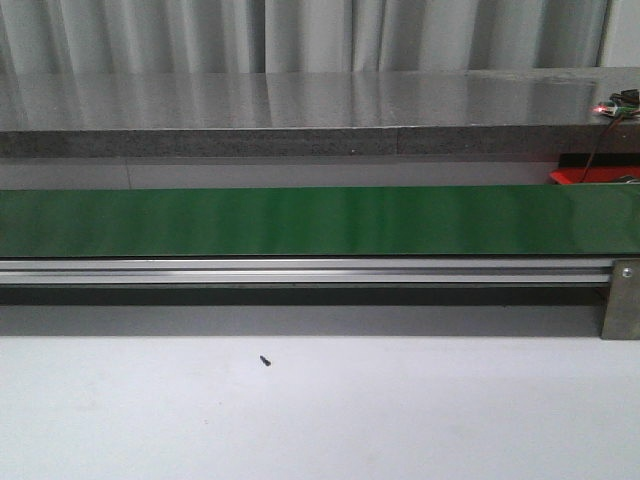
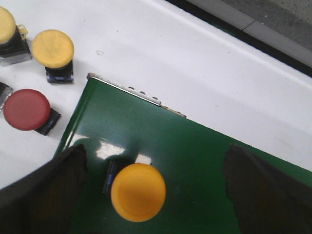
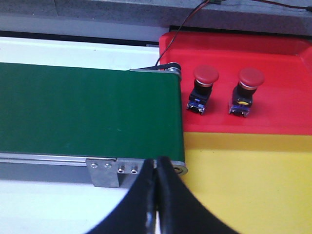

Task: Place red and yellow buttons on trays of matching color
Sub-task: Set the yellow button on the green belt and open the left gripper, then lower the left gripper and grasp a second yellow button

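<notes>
Where left jaws gape, yellow button [image 2: 138,192] between.

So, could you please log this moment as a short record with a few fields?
belt: green, carries one yellow button
off belt, on white table: two yellow buttons, one red button
red tray: two red buttons
yellow tray: nothing seen on the visible part
left pincer: open, fingers either side of the belt button
right pincer: shut, holding nothing, over the belt end
</notes>
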Motion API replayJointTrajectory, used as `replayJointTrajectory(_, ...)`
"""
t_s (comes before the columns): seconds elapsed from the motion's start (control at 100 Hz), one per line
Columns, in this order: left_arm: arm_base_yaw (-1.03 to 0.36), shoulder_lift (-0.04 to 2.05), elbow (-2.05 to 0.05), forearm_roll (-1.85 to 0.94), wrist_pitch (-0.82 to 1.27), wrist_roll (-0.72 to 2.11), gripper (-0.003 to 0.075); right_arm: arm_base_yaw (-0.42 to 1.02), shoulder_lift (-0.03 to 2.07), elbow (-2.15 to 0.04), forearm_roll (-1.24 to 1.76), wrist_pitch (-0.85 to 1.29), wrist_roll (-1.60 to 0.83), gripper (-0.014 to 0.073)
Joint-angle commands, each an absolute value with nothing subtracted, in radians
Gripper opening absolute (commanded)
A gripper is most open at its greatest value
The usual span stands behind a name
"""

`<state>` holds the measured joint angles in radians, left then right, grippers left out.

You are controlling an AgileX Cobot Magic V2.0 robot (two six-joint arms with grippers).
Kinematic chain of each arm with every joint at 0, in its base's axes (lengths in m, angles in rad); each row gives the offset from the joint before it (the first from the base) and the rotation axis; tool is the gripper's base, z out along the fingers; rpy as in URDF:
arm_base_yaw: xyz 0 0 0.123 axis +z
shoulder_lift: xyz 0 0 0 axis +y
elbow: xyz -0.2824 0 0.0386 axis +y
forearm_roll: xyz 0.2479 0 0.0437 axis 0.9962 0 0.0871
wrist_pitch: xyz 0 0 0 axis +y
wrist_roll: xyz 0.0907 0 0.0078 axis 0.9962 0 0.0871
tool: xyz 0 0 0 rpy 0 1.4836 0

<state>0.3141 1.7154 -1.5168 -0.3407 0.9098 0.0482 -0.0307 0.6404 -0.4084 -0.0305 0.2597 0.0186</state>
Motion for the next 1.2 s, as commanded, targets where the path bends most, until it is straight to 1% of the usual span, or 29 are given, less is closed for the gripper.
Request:
replayJointTrajectory(0.0,0.335,1.659,-1.550,-0.345,0.886,0.048,0.0567,-0.028,0.638,-0.434,-0.031,0.182,0.009,-0.0059)
replayJointTrajectory(0.16,0.408,1.659,-1.550,-0.338,0.917,0.094,0.0567,-0.028,0.638,-0.434,-0.031,0.182,0.009,-0.0059)
replayJointTrajectory(0.34,0.506,1.676,-1.550,-0.250,0.939,0.101,0.0567,-0.028,0.638,-0.434,-0.031,0.182,0.009,-0.0059)
replayJointTrajectory(0.45,0.561,1.714,-1.550,-0.227,0.964,0.147,0.0567,-0.028,0.638,-0.434,-0.031,0.182,0.009,-0.0059)
replayJointTrajectory(0.62,0.631,1.770,-1.548,-0.227,0.945,0.150,0.0567,-0.028,0.638,-0.434,-0.031,0.182,0.009,-0.0059)
replayJointTrajectory(0.91,0.640,1.885,-1.548,-0.246,0.918,0.218,0.0567,-0.028,0.638,-0.434,-0.031,0.182,0.009,-0.0059)
replayJointTrajectory(1.19,0.640,1.934,-1.548,-0.262,0.855,0.224,0.0567,-0.028,0.638,-0.434,-0.031,0.182,0.009,-0.0059)
